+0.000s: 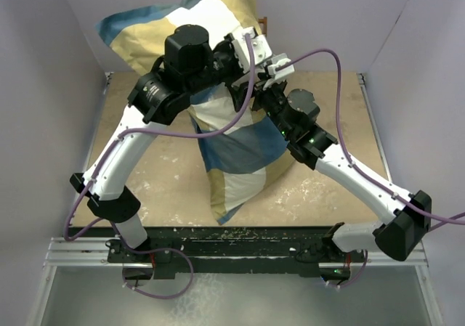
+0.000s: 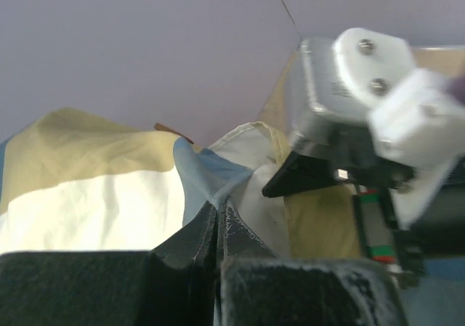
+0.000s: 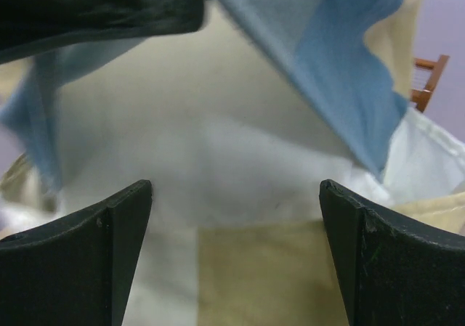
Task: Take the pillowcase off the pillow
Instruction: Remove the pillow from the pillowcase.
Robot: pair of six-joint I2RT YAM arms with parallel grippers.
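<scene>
Top external: we see the pillowcase [image 1: 232, 133] raised off the tabletop [image 1: 160, 173]. It hangs full and rounded in tan, cream and blue blocks, and only its lowest corner reaches down to the surface. The left arm [image 1: 120, 148] and the right arm [image 1: 363, 184] both rise to the pillowcase's upper middle, one from each side. The pillow itself we cannot make out apart from the cover.

Left wrist: the left hand [image 2: 220, 228] is pinched fully together on a raised fold of the pillowcase's blue edge. Cream and tan panels of the pillowcase [image 2: 94, 188] spread to the left of that fold. The right arm's grey and white housing sits just right of it.

Right wrist: the right hand [image 3: 236, 217] has its two dark fingers [image 3: 109, 253] spread wide apart and grips nothing. The pillowcase [image 3: 341, 57] fills the space beyond them, with blue cloth above, pale cloth in the middle and tan below. Whether the cloth touches either finger we cannot tell.
</scene>
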